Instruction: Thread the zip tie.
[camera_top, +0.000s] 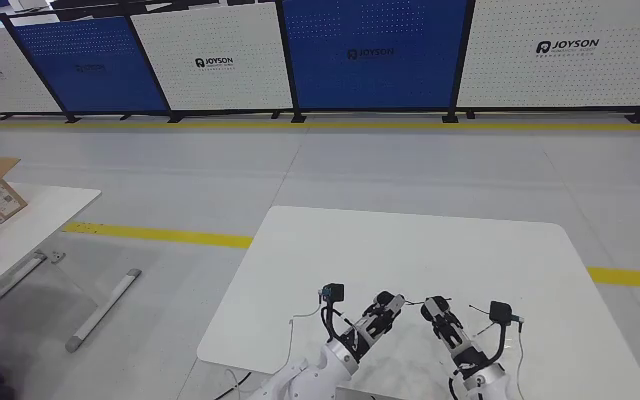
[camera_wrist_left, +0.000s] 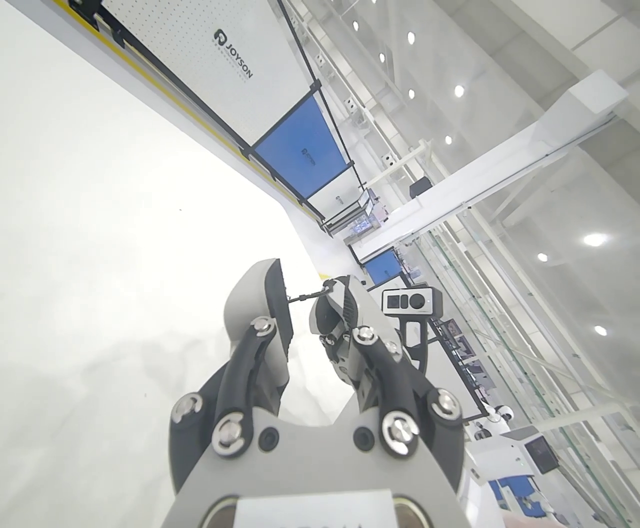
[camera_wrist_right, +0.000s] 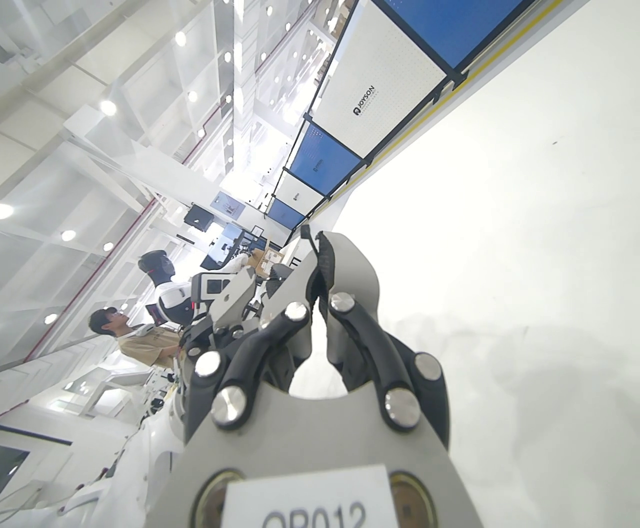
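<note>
A thin black zip tie (camera_top: 410, 302) spans the short gap between my two grippers, well above the near part of the white table (camera_top: 400, 250). My right gripper (camera_top: 432, 306) is shut on it. In the right wrist view the fingers (camera_wrist_right: 350, 280) press together and the zip tie (camera_wrist_right: 306, 235) sticks out past the tips of the right gripper (camera_wrist_right: 320, 242). My left gripper (camera_wrist_left: 307, 280) stands open, and the zip tie (camera_wrist_left: 306, 296) crosses its gap with one end against a finger pad (camera_wrist_left: 280, 300). From above, the left gripper (camera_top: 388, 302) sits just left of the tie.
The table's near-left edge (camera_top: 215, 350) lies close to the left arm. A second table with a cardboard box (camera_top: 10, 195) stands off to the left. Blue and white pegboard panels (camera_top: 370, 50) line the back behind a yellow floor line (camera_top: 160, 235).
</note>
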